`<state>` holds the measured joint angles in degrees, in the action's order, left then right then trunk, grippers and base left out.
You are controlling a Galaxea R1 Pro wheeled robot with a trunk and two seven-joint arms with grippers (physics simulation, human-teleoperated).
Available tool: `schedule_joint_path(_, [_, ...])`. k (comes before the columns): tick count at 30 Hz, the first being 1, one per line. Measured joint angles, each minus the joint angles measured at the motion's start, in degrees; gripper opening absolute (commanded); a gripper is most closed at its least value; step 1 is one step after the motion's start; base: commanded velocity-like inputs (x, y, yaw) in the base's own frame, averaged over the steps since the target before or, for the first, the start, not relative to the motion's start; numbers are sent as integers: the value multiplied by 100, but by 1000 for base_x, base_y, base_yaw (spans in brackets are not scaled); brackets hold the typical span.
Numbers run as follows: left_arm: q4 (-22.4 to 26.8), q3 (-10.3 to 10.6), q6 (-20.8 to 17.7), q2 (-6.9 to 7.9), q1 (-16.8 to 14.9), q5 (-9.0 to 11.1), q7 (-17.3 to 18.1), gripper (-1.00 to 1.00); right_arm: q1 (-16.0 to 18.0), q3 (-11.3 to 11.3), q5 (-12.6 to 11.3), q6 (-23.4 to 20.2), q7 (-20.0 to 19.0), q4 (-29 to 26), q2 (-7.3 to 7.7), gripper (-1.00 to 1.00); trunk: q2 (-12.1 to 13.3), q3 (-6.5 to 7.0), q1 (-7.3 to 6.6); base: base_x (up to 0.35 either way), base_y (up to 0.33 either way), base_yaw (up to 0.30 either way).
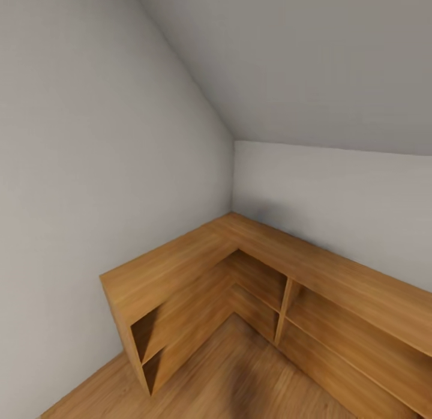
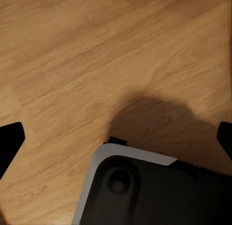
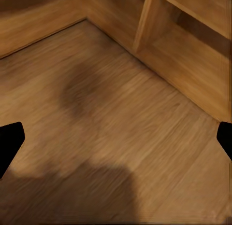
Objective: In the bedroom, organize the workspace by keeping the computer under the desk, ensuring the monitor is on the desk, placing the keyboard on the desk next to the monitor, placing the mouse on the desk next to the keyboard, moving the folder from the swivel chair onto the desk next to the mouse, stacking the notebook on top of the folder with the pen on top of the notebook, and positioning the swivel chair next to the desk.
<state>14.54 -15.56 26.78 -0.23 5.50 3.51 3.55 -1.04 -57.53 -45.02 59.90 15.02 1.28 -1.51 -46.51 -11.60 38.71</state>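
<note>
A grey wall is rising on the left, with an L-shaped wooden shelf unit sitting in the corner on a wood floor. Both grippers, left and right, are hanging spread open over the floor, grasping nothing.

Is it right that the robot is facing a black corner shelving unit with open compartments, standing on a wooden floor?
Not quite. The corner shelving unit is light wood, not black, as the head view shows. The rest holds: its compartments are open and it stands on the wooden floor.
</note>
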Motion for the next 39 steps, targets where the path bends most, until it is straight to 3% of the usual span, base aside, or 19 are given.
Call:
schedule_joint_path(6, [-203,-4,500,41,1,-5,4,100,-23,0,2,0,-2,0,-2,100,0,35,0,0,0,-208])
schedule_joint_path(12, [-579,-6,1238,50,1,-12,5,100,-33,0,0,0,-2,0,-2,100,0,70,0,0,0,-204])
schedule_joint_path(21, [-669,-13,1366,55,1,-8,-4,100,-36,6,1,-1,-2,-4,-7,100,0,124,-1,33,22,-194])
schedule_joint_path(39, [-681,-5,1384,28,0,-8,1,100,-37,9,0,-1,-10,-9,-46,100,0,198,-1,161,169,-203])
